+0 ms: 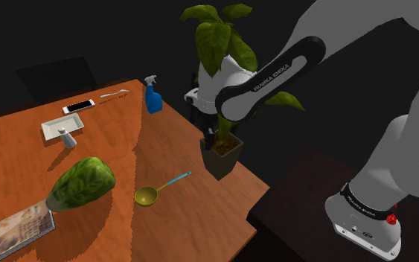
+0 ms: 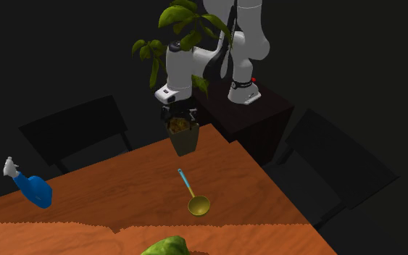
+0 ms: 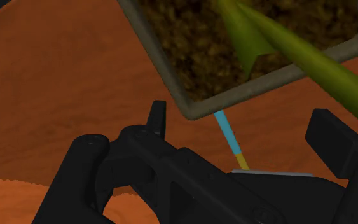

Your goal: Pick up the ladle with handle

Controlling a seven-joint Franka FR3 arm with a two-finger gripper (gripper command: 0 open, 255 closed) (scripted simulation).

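Held the gripper (image 2: 180, 116) above the plant pot (image 2: 183, 139), jaws parted and empty, seemingly to line up on the blue-handled ladle (image 2: 196, 201) beyond

Gold bowl & sky-blue handle on the ladle (image 1: 148, 196), yellow where they join; table (image 1: 126, 149) orange-brown w/ faint wood grain, spray bottle (image 1: 153, 98) blue w/ white trigger. Plant (image 1: 219, 37) has green leaves, pot (image 1: 221, 160) grey-olive, soil (image 3: 190, 44) dark brown & speckled, rounded lump (image 1: 81, 184) mottled green. Arm (image 1: 274, 71) white w/ dark joints & a black band w/ white lettering, gripper (image 3: 241, 127) all black, tray (image 1: 55, 128) white
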